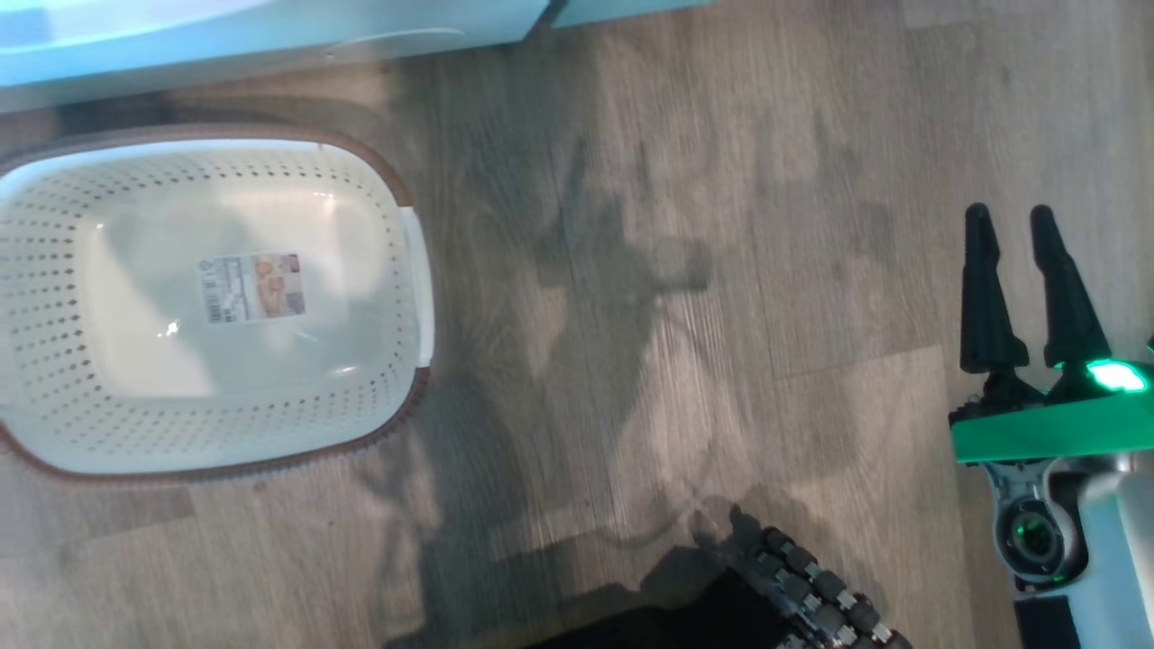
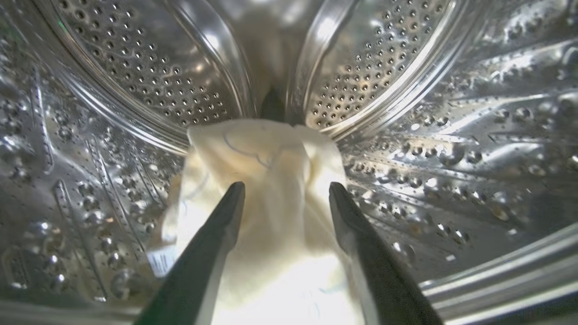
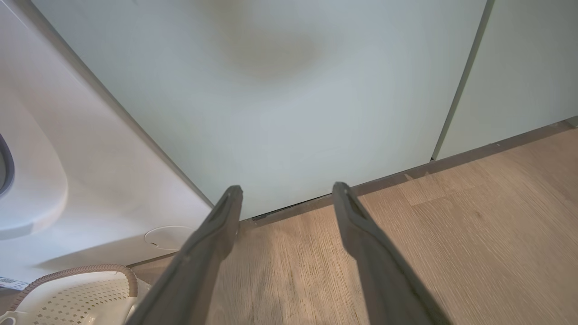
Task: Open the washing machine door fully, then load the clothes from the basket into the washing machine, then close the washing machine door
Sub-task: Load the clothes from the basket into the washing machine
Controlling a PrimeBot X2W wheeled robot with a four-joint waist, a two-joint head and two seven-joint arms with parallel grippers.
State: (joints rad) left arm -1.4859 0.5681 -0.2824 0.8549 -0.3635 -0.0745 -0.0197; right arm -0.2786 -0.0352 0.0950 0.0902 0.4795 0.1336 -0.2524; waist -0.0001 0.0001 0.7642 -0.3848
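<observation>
Deep in the drum (image 2: pixel 149 76) of the washing machine (image 3: pixel 90 171) the left gripper (image 2: pixel 286 188) stands spread apart, the clothes (image 2: pixel 266 149) heaped between and beyond its tips; the basket (image 1: pixel 54 270) lies empty on the floor (image 1: pixel 721 180). The risk — cloth catching on it as the arm backs out, trailing from the drum and jamming the door. The right gripper (image 1: pixel 1010 214) hangs spread too.

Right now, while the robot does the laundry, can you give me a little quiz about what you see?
1. Pick one: where do the clothes lie? A on the floor; B in the washing machine's drum; C on a chair.
2. True or false: the basket is empty.
3. Fill in: the left jaws stand ___.
Key: 1 B; 2 true; 3 open.
</observation>
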